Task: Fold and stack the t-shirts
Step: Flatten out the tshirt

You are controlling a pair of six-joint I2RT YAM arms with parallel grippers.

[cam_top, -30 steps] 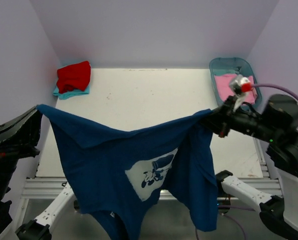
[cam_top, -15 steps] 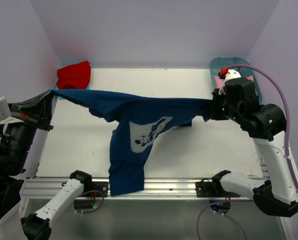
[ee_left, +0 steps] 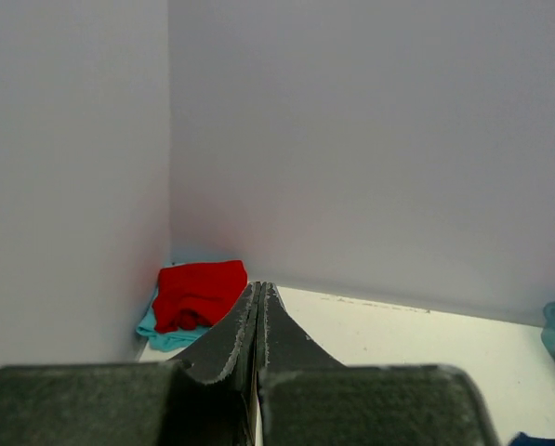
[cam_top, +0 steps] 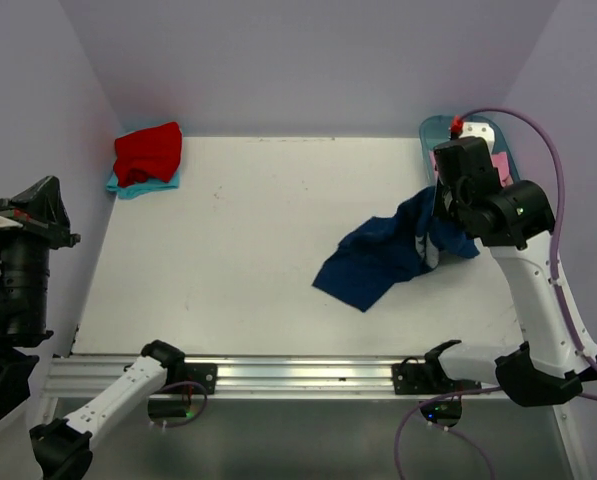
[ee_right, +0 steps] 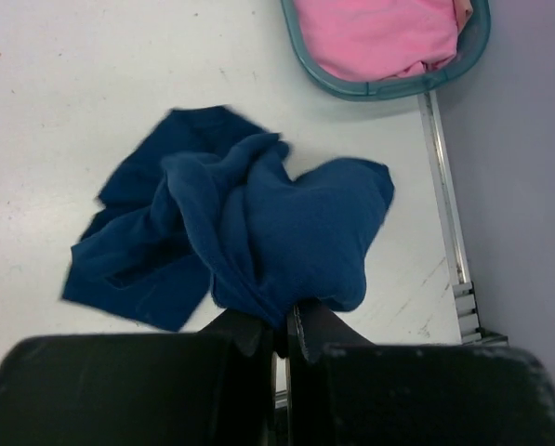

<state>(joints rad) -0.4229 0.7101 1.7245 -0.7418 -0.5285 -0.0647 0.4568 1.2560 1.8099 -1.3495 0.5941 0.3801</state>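
Note:
The navy blue t-shirt (cam_top: 378,262) lies crumpled on the right half of the table, one end lifted. My right gripper (ee_right: 282,321) is shut on a bunched fold of that shirt (ee_right: 258,214), and the rest trails down-left onto the table. My left gripper (ee_left: 260,288) is shut on nothing, raised at the far left (cam_top: 50,195) and aimed at the back-left corner. There a folded red t-shirt (cam_top: 148,152) rests on a teal one (cam_top: 118,185). A pink t-shirt (ee_right: 379,32) lies in the tub.
The teal oval tub (cam_top: 438,130) stands at the back right, next to my right arm. A metal rail (cam_top: 298,375) runs along the table's near edge. Lilac walls close in the left, back and right sides.
The navy shirt was stretched between both grippers; the left gripper has let go and pulled back left. The shirt has dropped into a heap on the right, still held by the right gripper.

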